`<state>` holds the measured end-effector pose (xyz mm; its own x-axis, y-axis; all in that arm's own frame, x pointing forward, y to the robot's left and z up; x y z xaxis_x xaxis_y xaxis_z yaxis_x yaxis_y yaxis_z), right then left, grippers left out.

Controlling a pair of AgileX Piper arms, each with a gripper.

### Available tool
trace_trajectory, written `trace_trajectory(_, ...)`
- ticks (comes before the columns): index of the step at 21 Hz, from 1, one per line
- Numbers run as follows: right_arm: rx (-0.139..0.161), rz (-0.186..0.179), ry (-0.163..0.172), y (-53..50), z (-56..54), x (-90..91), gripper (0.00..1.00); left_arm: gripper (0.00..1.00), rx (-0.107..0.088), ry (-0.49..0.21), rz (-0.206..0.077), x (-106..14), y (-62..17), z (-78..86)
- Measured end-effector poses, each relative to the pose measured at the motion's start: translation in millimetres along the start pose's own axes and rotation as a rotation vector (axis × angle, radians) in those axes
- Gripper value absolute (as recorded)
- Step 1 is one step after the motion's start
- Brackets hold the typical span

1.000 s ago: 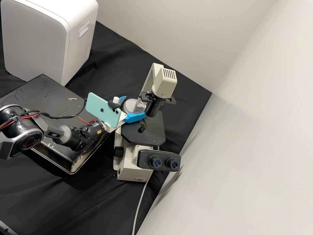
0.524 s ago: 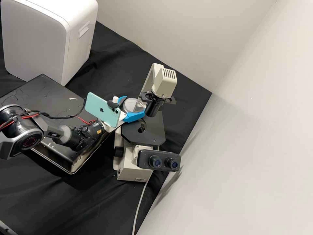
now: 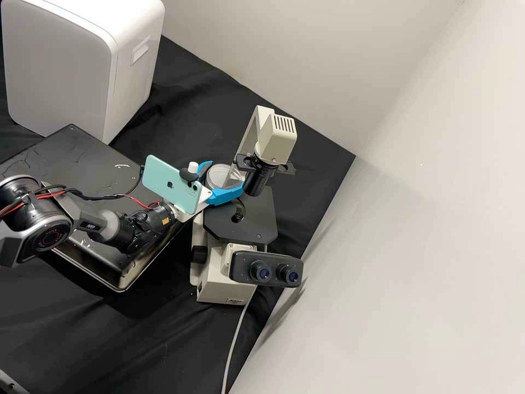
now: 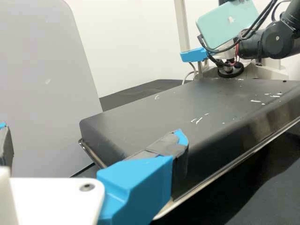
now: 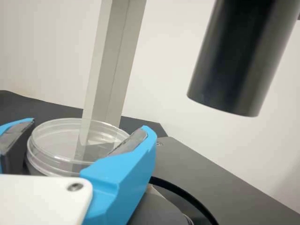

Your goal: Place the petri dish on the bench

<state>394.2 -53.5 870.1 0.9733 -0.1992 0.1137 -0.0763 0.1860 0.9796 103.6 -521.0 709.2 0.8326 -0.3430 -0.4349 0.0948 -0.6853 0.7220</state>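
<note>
Right gripper (image 3: pixel 223 178) is clamped on the petri dish (image 3: pixel 221 173) side wall mid-frame above the microscope stage (image 3: pixel 250 220), left gripper (image 4: pixel 91 138) fingers apart and empty; we judge the dish light, slick and brittle, so grip the rim gently.

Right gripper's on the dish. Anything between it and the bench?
Yes. The dish, between the right gripper fingers, is over the microscope stage and beside the condenser, so the stage blocks a straight drop. The tray lies beside it; bare bench lies beyond.
</note>
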Motion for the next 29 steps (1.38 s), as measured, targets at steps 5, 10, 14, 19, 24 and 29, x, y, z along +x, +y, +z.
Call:
trace_trajectory(5,0.014,-0.001,-0.001,0.4,-0.5,-7.3,0.00,1.00,-0.002,0.014,-0.003,1.0,-0.6,-1.9)
trace_trajectory(10,0.054,-0.007,-0.014,3.0,-1.9,-25.1,0.00,1.00,0.002,0.016,0.000,1.3,-0.8,-1.9)
trace_trajectory(14,0.110,0.001,-0.025,7.6,-3.9,-40.1,0.00,1.00,0.002,0.016,0.000,1.3,-0.8,-1.9)
trace_trajectory(19,0.158,-0.006,-0.031,7.8,-8.1,-60.4,0.00,1.00,0.002,0.016,0.000,1.3,-0.8,-1.9)
trace_trajectory(24,0.164,-0.017,-0.001,4.8,-18.7,-85.0,0.00,1.00,0.002,0.016,0.000,1.3,-0.8,-1.9)
trace_trajectory(29,0.167,-0.030,0.051,1.0,-34.9,-106.7,0.00,1.00,0.002,0.016,0.000,1.3,-0.8,-1.9)
